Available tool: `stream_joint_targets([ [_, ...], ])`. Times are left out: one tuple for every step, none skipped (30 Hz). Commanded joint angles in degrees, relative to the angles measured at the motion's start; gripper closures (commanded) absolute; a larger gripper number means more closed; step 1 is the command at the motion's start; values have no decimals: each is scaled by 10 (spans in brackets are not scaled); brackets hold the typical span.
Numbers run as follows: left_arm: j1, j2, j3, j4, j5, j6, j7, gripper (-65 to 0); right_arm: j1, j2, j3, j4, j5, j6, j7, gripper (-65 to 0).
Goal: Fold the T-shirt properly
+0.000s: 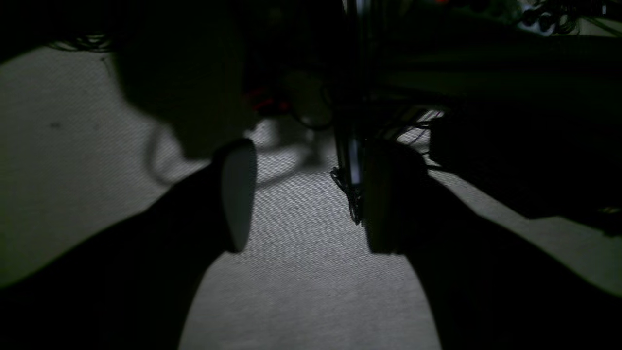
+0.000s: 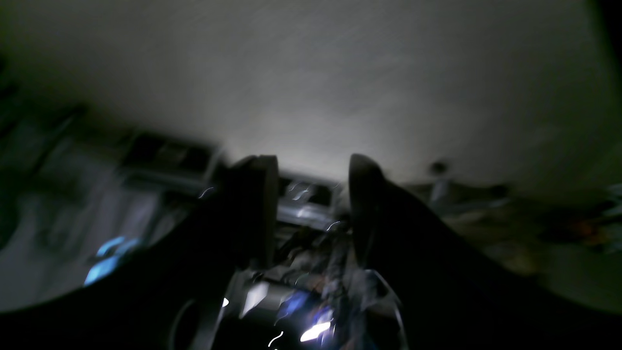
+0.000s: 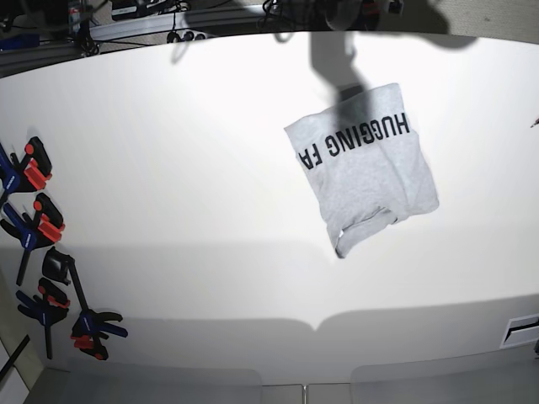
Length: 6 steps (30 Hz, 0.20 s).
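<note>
On the white table (image 3: 168, 168), right of centre, the T-shirt (image 3: 370, 181) lies folded, lettering up, one edge bunched. My left gripper (image 1: 306, 194) hovers spread and empty over bare surface; my right gripper (image 2: 311, 209) hangs parted, holding nothing, view blurred. I'd flatten that bunched lower edge, then square the bundle.

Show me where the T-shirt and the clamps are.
T-shirt (image 3: 370, 181), base view, plain grey fabric below the lettering.
Clamps (image 3: 42, 223), base view, orange handle of the second clamp at the table's left edge.
</note>
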Motion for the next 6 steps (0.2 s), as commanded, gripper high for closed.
stream_joint_targets([
  [7, -3, -2, 1, -1, -2, -5, -320, -3, 7, -3, -1, 19, 13, -50, -224],
  [7, -3, -2, 1, -1, -2, -5, -320, -3, 6, -6, -5, 33, 19, -94, -224],
  [6, -3, -2, 1, -1, -2, -5, -320, -3, 6, -6, -11, 42, 19, -114, -224],
  [6, -3, -2, 1, -1, -2, -5, -320, -4, 8, -6, -19, 47, 19, -110, -224],
  [6, -3, -2, 1, -1, -2, -5, -320, -6, 12, -6, -27, 54, 17, -81, -224],
  [6, -3, -2, 1, -1, -2, -5, -320, -11, 17, -6, -32, 63, 11, -31, -224],
])
